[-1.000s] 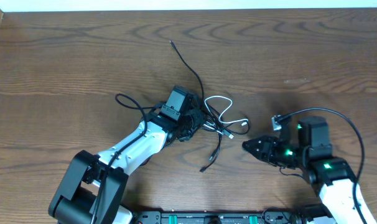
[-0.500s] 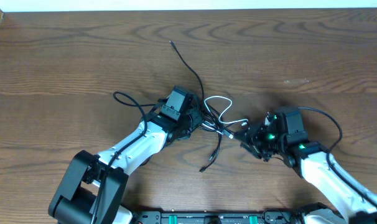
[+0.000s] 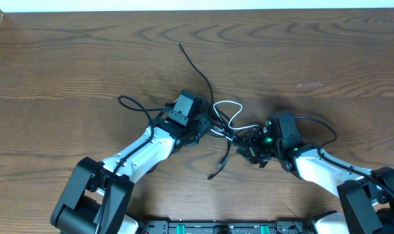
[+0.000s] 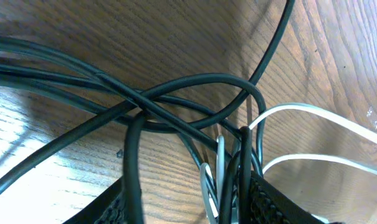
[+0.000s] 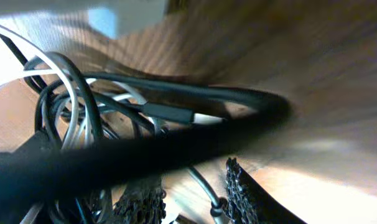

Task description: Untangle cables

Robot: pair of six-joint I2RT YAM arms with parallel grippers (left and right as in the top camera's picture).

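The cables (image 3: 218, 127) lie bunched in one knot near the middle of the worktop (image 3: 327, 52), and I have an arm on each side of it.

My left hand (image 3: 202, 125) sits on the knot's left side. Its wrist view shows several black strands and the white cable (image 4: 313, 109) running up between its fingers (image 4: 269, 199). Those fingers stand part-way apart, with bare wood showing between the strands. I cannot tell whether they pinch anything or only fence the bundle in. Either way, I read this hand as the anchor that stops the knot sliding when the other side is pulled.

My right hand (image 3: 248, 139) is nosed into the knot's right side, low over the wood. Its fingers are apart, and a thin strand passes through the gap without being pinched. That looks to me like lining up on one strand. A thick dark cord blurs across this wrist view, and I cannot tell which cord it is.

The long black tail (image 3: 196, 68) runs toward the far edge, a black loop (image 3: 129, 102) of my left arm's own cable lies to the left, and a short tail (image 3: 221, 162) points toward me. Both tails lie free, so the real crossings seem to be between the two hands. If I close on more than one strand, I expect the whole knot to drag.
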